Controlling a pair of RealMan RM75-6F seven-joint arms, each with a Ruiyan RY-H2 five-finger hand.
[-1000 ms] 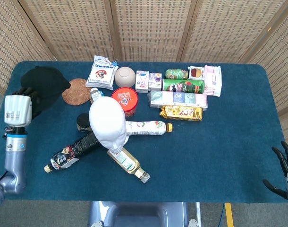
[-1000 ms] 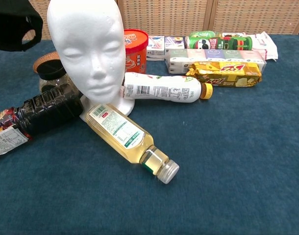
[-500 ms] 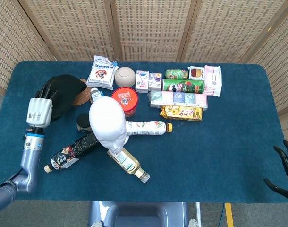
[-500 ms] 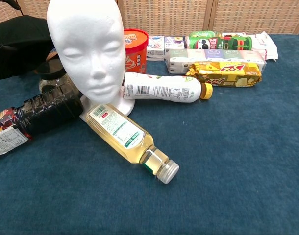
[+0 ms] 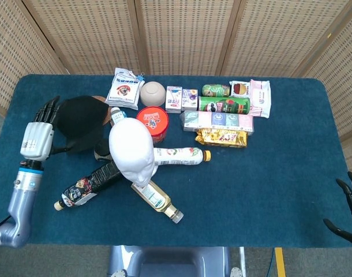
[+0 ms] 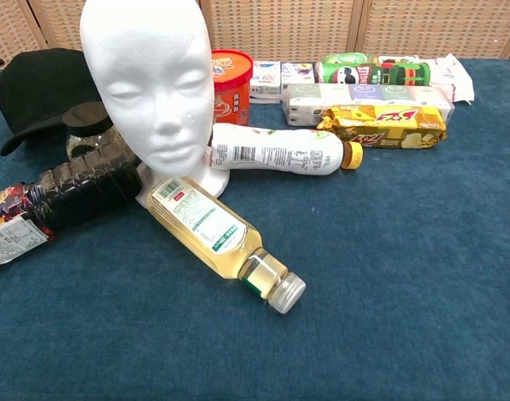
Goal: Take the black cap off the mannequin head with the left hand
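The black cap (image 5: 81,122) lies on the blue table just left of the white mannequin head (image 5: 132,151), covering the woven coaster and part of a dark jar. The head is bare. In the chest view the cap (image 6: 44,90) rests behind the head (image 6: 148,79) at the far left. My left hand (image 5: 38,134) is at the cap's left edge with its fingers spread, holding nothing. My right hand (image 5: 350,209) hangs open at the table's bottom right corner, far from everything.
A dark cola bottle (image 5: 89,183), a yellow drink bottle (image 5: 157,199) and a white bottle (image 5: 179,156) lie around the head's base. A red tub (image 5: 153,122) stands behind it. Snack boxes, cans and packets (image 5: 222,112) line the back.
The cap moved right and came down onto the table next to the mannequin head. My left hand let go of it and drew back to the left, fingers spread.
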